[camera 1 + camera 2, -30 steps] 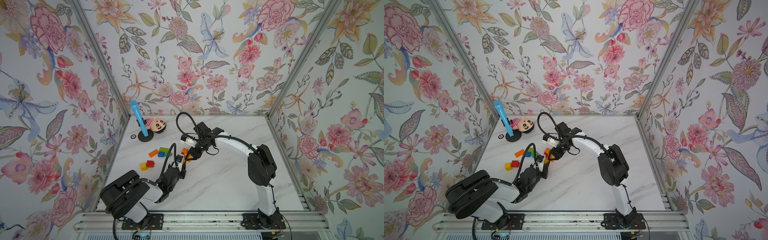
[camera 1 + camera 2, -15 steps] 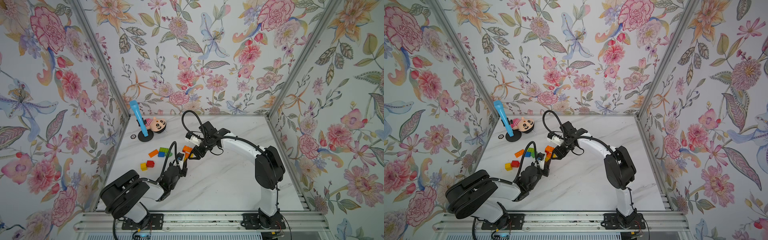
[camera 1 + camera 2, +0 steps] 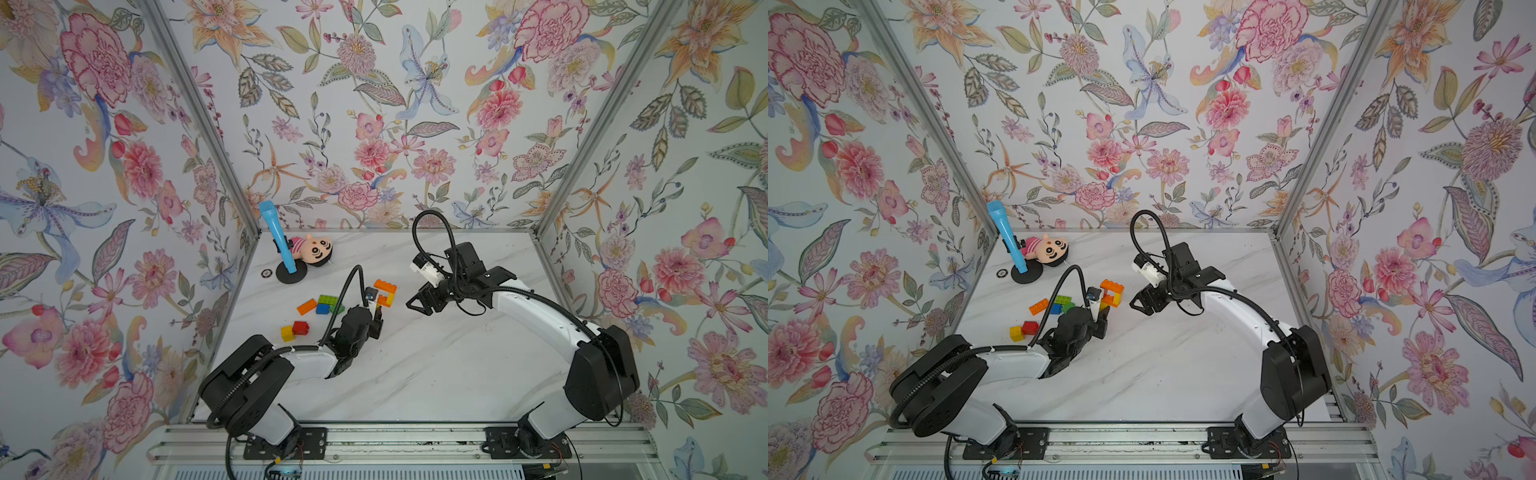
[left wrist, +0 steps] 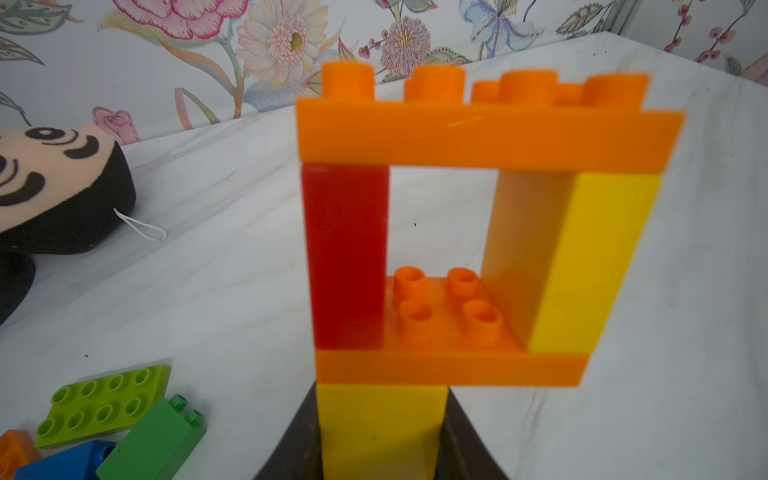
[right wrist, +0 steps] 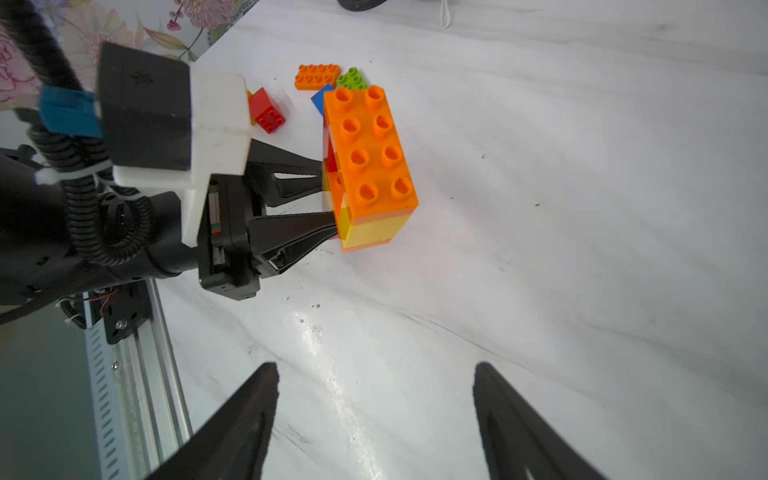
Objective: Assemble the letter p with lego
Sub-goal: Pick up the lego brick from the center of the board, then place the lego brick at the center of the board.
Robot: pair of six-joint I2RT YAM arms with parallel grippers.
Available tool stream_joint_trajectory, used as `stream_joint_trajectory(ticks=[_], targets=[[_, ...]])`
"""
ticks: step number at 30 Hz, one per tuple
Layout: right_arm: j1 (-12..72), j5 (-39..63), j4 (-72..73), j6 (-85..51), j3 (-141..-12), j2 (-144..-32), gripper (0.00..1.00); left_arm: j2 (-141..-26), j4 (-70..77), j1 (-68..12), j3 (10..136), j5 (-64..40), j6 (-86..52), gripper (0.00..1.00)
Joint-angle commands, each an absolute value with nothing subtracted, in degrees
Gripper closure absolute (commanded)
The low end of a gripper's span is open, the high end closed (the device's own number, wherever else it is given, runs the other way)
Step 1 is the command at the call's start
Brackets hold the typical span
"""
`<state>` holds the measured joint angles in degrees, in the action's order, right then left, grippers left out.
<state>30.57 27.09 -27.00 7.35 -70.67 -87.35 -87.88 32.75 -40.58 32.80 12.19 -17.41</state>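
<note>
We steady the lego P (image 4: 486, 137), left claw (image 3: 376, 312) clamped on its yellow stem (image 4: 380, 428); right claw (image 3: 417, 301), mid-frame, gapes empty.

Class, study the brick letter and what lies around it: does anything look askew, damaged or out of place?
The letter looks sound, its bricks seated squarely, its yellow foot held in the left gripper. The one misfit is the plush doll lying beside the blue stand: it is no brick.
</note>
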Motion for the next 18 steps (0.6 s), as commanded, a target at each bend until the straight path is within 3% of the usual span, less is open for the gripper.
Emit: stream_joint_trajectory(ticks=[1, 6, 18], targets=[[29.03, 19.63, -21.39, 2.72, -65.66, -80.38, 0.24, -89.03, 15.44, -39.33, 39.67, 9.02, -18.94, 0.78], [26.61, 13.41, -16.35, -0.46, -57.43, -70.75, 0.24, -92.86, 2.01, -37.56, 48.58, 6.42, -20.60, 0.79], [24.70, 10.55, -13.37, -3.28, -46.17, -57.41, 0.23, -102.21, -22.76, -33.96, 67.58, 3.46, -21.59, 0.82]])
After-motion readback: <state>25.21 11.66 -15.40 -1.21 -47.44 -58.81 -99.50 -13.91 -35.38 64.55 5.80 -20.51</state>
